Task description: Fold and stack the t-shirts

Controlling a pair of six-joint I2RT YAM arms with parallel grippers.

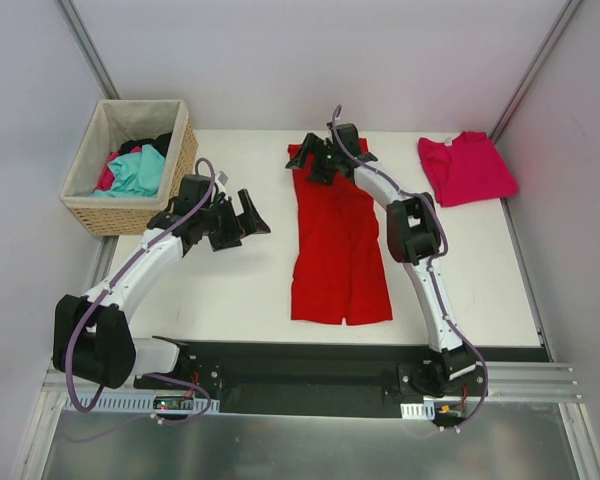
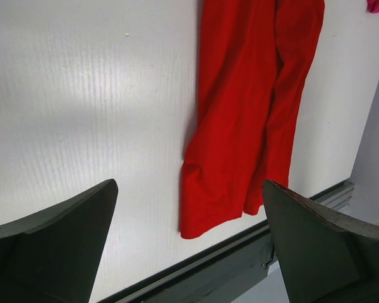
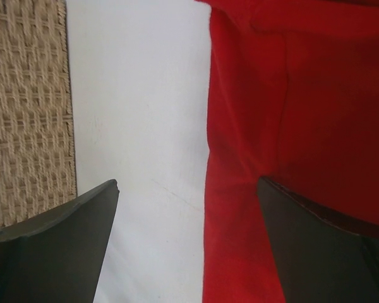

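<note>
You have the red shirt (image 1: 340,250) lying flat in the middle of the table (image 1: 230,290), folded into one long strip. Your right gripper (image 1: 314,162) is at the far end of the red shirt, over its left edge. Its fingers are spread wide, one above the red cloth and one above bare table, and they hold nothing. Your left gripper (image 1: 248,224) hangs to the left of the red shirt, apart from it. Its fingers are spread wide too, with nothing between them. The pink shirt (image 1: 466,168) lies to the right of the red shirt's far end, well apart. The basket (image 1: 125,215) sits far to the left of the red shirt, with teal, pink and black cloth inside
</note>
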